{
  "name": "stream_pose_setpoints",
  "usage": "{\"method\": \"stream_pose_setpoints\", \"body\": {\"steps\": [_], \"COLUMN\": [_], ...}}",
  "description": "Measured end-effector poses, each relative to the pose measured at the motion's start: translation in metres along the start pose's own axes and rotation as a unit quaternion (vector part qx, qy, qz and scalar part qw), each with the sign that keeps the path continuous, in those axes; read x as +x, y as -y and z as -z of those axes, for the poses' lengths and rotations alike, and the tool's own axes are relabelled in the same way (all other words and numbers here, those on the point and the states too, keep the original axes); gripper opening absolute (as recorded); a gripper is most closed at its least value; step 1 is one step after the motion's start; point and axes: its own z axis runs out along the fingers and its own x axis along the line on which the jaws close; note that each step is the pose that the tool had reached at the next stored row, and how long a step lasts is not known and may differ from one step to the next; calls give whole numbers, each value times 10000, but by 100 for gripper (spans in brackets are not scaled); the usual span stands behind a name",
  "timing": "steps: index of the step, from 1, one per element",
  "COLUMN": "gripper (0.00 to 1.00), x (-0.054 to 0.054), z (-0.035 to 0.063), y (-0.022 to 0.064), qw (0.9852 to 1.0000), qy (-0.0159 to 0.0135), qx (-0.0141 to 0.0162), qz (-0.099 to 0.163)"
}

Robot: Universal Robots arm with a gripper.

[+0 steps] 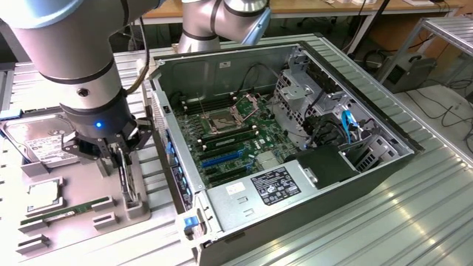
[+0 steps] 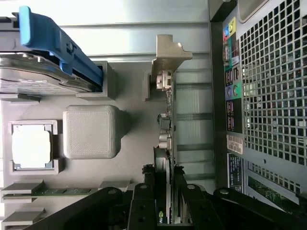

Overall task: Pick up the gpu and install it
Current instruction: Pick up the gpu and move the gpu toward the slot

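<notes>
Tool: my tool (image 1: 121, 166) (image 2: 163, 206) is down over the gpu (image 1: 130, 188) (image 2: 164, 129), one finger on each face, closed to the card's thickness and gripping it.
Gpu position: on the grey fixture tray (image 1: 81, 185) (image 2: 129, 158), standing on its long edge in a slot, just beside the open computer case (image 1: 296, 166) (image 2: 268, 96).
Gpu long axis: parallel to the case's port-and-mesh face, as the wrist view shows.
Gpu heading: the silver bracket (image 2: 168, 52) is at one end, away from my tool. I hold the card near its middle.
Gpu tilt: upright as far as I can tell. The wrist view shows the card edge-on.
Edge, case side: a narrow strip of bare ribbed tabletop (image 1: 384, 221) (image 2: 192, 120) lies between the card and the case wall. The two are near but apart.
Edge, tray side: a grey block (image 2: 91, 132) stands near the card, with a band of tray floor between them.
Further tray items: the hard drive (image 1: 37, 141) (image 2: 43, 76), with a blue carrier, the CPU (image 1: 44, 194) (image 2: 31, 146) and the RAM stick (image 1: 63, 213) (image 2: 48, 190) sit beyond that block, well apart from the card.
Case interior: it is open upward, with the motherboard (image 1: 229, 138) exposed.
</notes>
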Motion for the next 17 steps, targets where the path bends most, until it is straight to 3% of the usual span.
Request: {"method": "stream_pose_setpoints", "body": {"steps": [5, 7, 11, 14, 17], "gripper": [26, 26, 26, 26, 26], "x": [-20, -37, -57, -87, -112], "z": [217, 368, 554, 770, 917], "y": [-9, -16, -24, -34, -38], "qw": [10000, 10000, 9999, 9999, 9999], "qy": [-54, -76, -101, -124, -136], "qx": [-6, -7, -7, -6, -6], "qz": [4, 4, 3, 5, 9]}}
